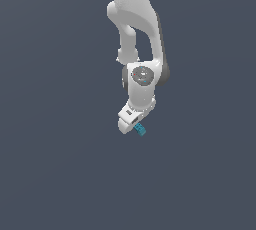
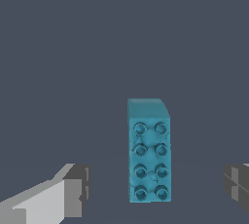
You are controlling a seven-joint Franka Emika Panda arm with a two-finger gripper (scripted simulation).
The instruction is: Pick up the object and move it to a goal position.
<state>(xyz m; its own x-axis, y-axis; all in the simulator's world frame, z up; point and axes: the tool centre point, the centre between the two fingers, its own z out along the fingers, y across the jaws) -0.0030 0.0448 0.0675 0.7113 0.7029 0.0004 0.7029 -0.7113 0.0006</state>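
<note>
Exterior view: white arm (image 1: 137, 34) reaches down from the top of the frame, wrist bent, with the tool (image 1: 131, 124) at its lowest point. A small teal-blue block (image 1: 139, 130) sits just beside the tool's tip, toward the exterior view's right and slightly lower. Contact between the two cannot be judged from this angle. The background is uniform dark grey-blue; no edge of a bench can be made out.

Wrist view: the block (image 2: 149, 151) lies between the two fingers, lengthwise away from the camera. Its upper face carries eight round studs in two rows of four. One finger (image 2: 73, 189) is pale grey with a darker pad; the other (image 2: 237, 181) shows only at the frame edge. Both stand clear of the block, with grey ground visible in the gap on each side. The block is nearer the pale finger than the one at the frame edge.

Tool state: released, jaws spread wide, nothing grasped.
</note>
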